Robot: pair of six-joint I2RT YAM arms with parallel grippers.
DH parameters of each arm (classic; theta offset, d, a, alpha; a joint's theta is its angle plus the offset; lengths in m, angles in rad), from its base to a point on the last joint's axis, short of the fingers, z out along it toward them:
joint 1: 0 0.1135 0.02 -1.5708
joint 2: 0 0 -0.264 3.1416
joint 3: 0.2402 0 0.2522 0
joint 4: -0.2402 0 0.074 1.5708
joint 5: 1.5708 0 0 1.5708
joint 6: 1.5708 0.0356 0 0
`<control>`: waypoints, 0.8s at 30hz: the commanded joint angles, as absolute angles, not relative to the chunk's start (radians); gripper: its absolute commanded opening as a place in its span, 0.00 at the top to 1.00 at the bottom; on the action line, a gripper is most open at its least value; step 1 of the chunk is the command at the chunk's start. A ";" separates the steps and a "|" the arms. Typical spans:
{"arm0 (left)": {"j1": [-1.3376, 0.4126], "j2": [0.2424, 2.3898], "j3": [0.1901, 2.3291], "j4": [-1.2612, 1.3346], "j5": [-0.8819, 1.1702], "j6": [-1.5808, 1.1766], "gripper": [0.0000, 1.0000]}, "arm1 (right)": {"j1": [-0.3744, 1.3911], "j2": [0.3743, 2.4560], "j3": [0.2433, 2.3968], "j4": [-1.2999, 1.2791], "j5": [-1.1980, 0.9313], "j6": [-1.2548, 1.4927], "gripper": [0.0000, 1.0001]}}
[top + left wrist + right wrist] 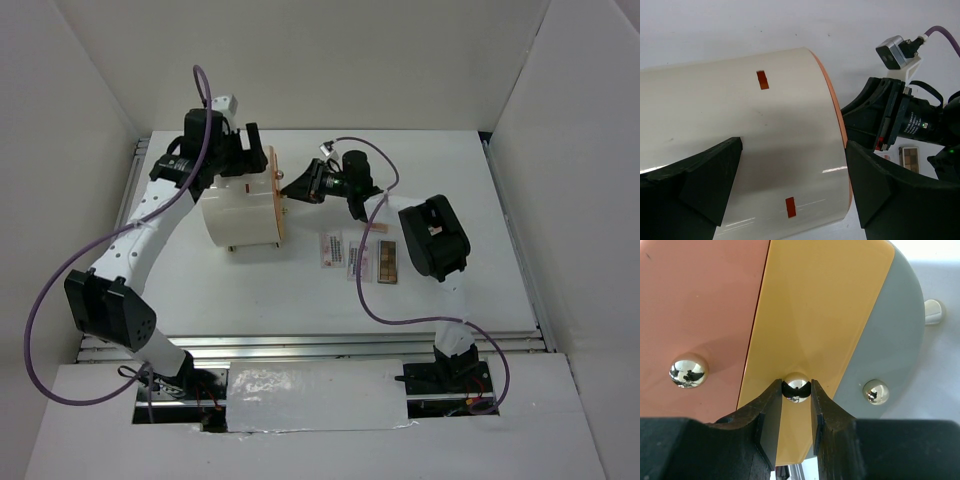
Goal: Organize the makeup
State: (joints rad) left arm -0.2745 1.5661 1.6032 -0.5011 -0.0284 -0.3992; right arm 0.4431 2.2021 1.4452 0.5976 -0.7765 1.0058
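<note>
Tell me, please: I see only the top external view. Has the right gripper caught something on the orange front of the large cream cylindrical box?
Observer: Yes. The right gripper is shut on a small round chrome knob of the middle yellow panel.
Operator: How many panels are there?
Observer: Three, side by side: a salmon pink panel, the yellow one, a grey panel; each has a knob.
Operator: And the left gripper?
Observer: Its black fingers stand wide apart over the box, above its curved cream wall.
</note>
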 commanded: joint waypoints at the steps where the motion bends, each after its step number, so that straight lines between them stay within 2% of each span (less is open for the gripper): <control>1: -0.296 1.546 1.572 -0.485 -0.035 -0.399 0.02 | 0.463 2.243 1.480 0.515 -0.795 0.956 0.68; 11: -0.431 1.463 1.460 -0.511 -0.155 -0.547 0.01 | 0.463 2.241 1.483 0.502 -0.787 0.948 0.68; 24: -0.445 1.482 1.459 -0.618 -0.319 -0.580 0.01 | 0.463 2.232 1.489 0.483 -0.788 0.942 0.68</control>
State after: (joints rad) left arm -0.4526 1.4624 1.4704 -0.5129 -0.2501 -0.5621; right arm 0.4450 2.2127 1.4742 0.5636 -0.7891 0.9848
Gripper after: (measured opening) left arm 0.993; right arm 0.328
